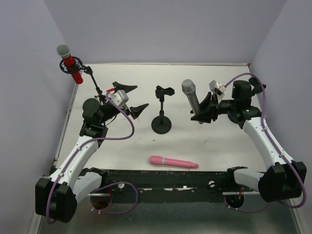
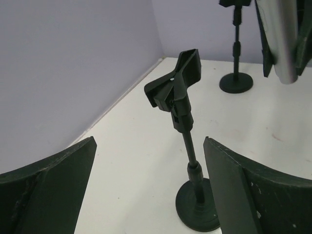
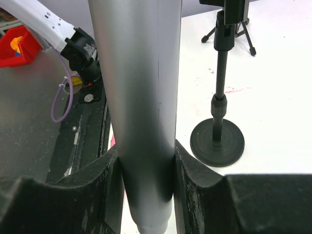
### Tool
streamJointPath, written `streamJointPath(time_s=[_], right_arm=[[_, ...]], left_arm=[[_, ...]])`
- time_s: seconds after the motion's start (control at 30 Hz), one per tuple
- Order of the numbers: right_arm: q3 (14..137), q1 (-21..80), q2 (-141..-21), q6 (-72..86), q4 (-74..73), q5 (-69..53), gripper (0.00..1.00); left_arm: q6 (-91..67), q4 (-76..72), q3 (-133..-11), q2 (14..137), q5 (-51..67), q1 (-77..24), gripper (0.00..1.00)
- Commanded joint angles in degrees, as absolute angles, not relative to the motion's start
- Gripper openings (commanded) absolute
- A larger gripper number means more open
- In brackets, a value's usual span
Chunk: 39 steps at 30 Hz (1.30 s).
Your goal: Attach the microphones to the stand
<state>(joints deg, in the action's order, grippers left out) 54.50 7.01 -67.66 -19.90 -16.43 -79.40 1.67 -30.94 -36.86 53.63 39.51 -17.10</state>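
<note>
**Silver microphone held beside the centre stand**

On the white table [image 1: 219, 146], the black round-based stand with a clip on top [image 1: 162, 109] stands near the middle. Left of it, the left gripper [image 1: 131, 97] hangs with its fingers spread wide apart. Right of it, the right gripper [image 1: 201, 114] is clamped on the lower body of the all-silver-grey microphone [image 1: 191, 96], which is nearly upright with its mesh head up (the wrist view shows both pads pressed against the barrel). The all-pink microphone [image 1: 173, 162] lies flat in front of that stand, toward the arm bases. The glittery red microphone with a silver mesh head [image 1: 72, 66] sits on a thin black boom stand [image 1: 93, 80], far to the left and behind.
</note>
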Motion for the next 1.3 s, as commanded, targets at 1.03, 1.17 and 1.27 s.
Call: streamJointPath(time_s=[1.03,1.17,1.27], right_arm=[[53.6,6.7,-68.8,-19.3,-14.4,-82.0,0.01],[53.7,6.8,-68.7,-19.3,-14.5,-81.9,0.01],[53.6,6.7,-68.8,-19.3,-14.5,-81.9,0.01]], left_arm=[[-24.1,-65.0,-61.4,93.2,76.2,-15.7,0.92],[-25.3,-65.7,-62.3,94.3,76.6,-16.0,0.84],[-25.9,-65.8,-62.8,94.7,76.7,-16.0,0.8]])
